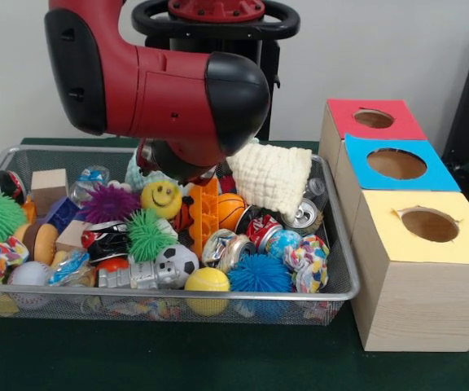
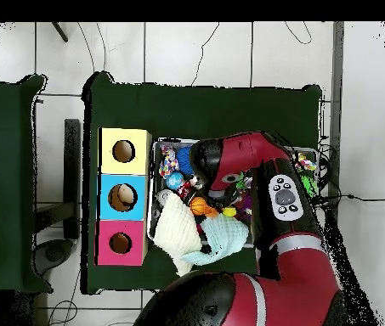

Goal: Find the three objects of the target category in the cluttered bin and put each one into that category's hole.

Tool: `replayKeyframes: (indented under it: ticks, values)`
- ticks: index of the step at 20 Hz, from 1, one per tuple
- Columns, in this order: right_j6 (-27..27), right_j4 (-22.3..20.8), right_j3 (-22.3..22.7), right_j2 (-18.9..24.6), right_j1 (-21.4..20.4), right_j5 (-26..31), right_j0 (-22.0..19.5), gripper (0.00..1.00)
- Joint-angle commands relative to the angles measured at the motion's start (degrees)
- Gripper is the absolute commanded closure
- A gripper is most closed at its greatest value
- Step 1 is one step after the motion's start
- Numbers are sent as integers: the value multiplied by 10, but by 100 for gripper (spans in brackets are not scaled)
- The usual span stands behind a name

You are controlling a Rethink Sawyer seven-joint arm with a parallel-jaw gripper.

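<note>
Along the green table (image 1: 218, 358) sits a wire bin (image 1: 332, 269) crammed with stuff — a smiley ball (image 1: 162, 198), spiky green ball (image 1: 147, 235), soccer ball (image 1: 176, 262), yellow ball (image 1: 207, 282), crushed cans (image 1: 304, 213) and a cream cloth (image 1: 272, 176) draped at the bin's far right corner. Right beside the bin stand three boxes with holes: a yellow box (image 1: 426, 269), blue box (image 1: 395, 167) and red box (image 1: 371, 120), all looking empty. The arm (image 1: 157, 81) hangs low over the bin, hiding the gripper — can't tell if it's spread or pinching. Both views show a pale blue cloth (image 2: 225, 233) by the bin's edge.
</note>
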Motion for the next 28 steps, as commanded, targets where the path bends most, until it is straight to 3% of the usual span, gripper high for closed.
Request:
replayKeyframes:
  ticks: [1, 3, 4, 12, 17, 21, 28]
  values:
    - [-75, 2, 52, 8, -2, -13, -6, 0]
    - [-64, 5, 63, 15, -10, -50, -10, 0]
    - [-61, 5, 66, 17, -12, -59, -11, 100]
    - [-35, 6, 79, 22, -32, -129, -16, 100]
    - [-5, 9, 95, 27, -48, -227, -20, 100]
    - [0, 13, 104, 13, -66, -223, -9, 100]
    - [-22, 22, 79, 12, -52, -184, -6, 100]
